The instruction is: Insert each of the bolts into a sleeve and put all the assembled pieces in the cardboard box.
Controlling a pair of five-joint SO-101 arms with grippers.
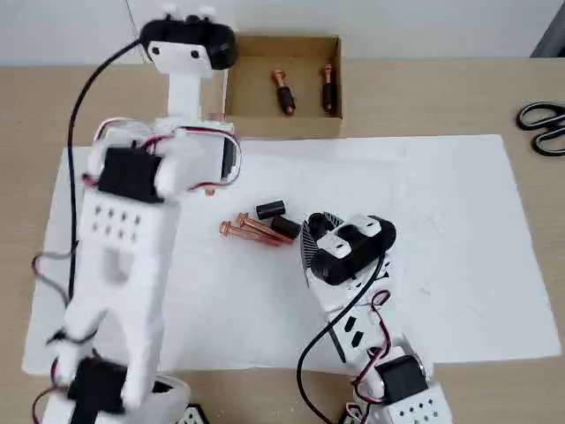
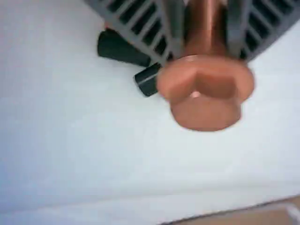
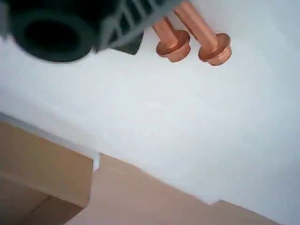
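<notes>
The left gripper (image 2: 205,28) was held over the far left part of the sheet (image 1: 441,230), just near of the box (image 1: 282,126). Its jaws were closed to a narrow gap on the shaft of a bolt (image 2: 205,91). The bolt was clamped between the ribbed grey fingers (image 2: 140,21), and its flanged head stuck out past their tips, clear of the sheet.

The right gripper (image 1: 311,238) was placed low over the middle of the sheet. In the right wrist view a sleeve (image 3: 51,30) was seen against its ribbed jaw, with the open bore turned toward the camera. The jaws appeared to be closed on it, though only one jaw could be made out.

Two loose bolts (image 1: 256,232) were laid side by side and touching on the sheet, just left of the right gripper, with their heads pointing left. Two black sleeves (image 1: 271,210) were seen in the high view at the right end of these bolts, one farther and one nearer. The nearer one lay right at the tip of the right gripper, and whether it was the gripped one could not be told.

In the box, at the far edge of the table (image 1: 441,88), two assembled pieces (image 1: 284,93) were laid apart from each other. Scissors (image 1: 543,126) were left at the table's far right edge.
</notes>
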